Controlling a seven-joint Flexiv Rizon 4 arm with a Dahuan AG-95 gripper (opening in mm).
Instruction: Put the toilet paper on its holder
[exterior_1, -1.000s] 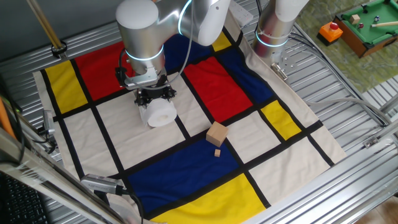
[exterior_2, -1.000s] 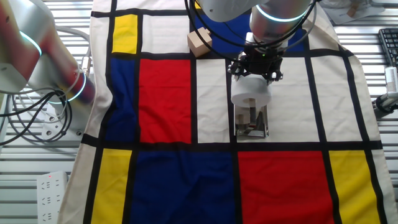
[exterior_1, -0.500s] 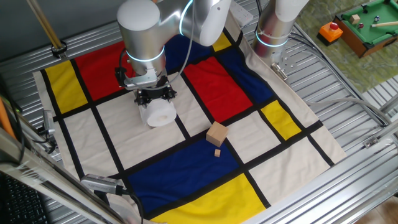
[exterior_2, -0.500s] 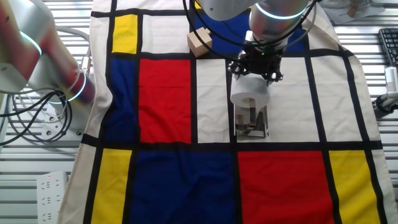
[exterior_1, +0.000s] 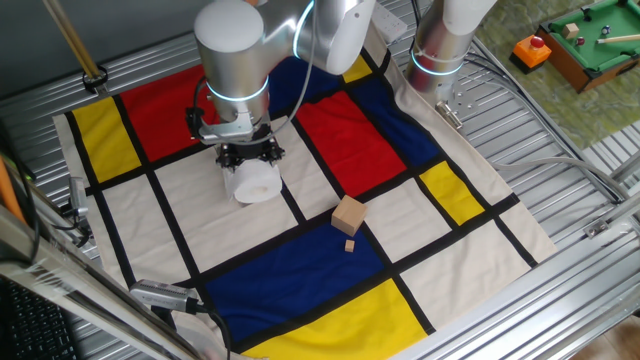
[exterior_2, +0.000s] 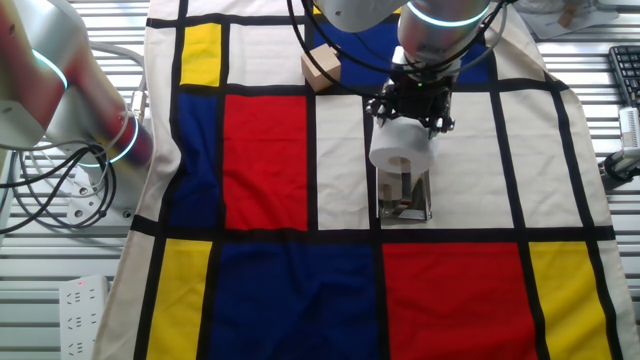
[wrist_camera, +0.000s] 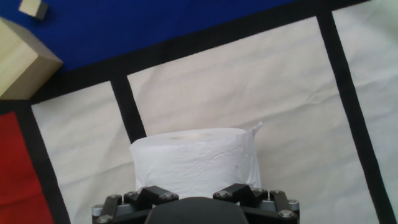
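Gripper (exterior_2: 412, 102) clasps the toilet paper (exterior_2: 401, 158) from above, holding the white roll over the silver holder (exterior_2: 404, 203) on a cream panel of the colour-block cloth (exterior_1: 300, 270); a wooden cube (exterior_1: 348, 215) sits nearby on the cloth.

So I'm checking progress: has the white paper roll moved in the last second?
No, the white paper roll is still held above the shiny metal holder's base.

Opposed overhead views; hand view downward
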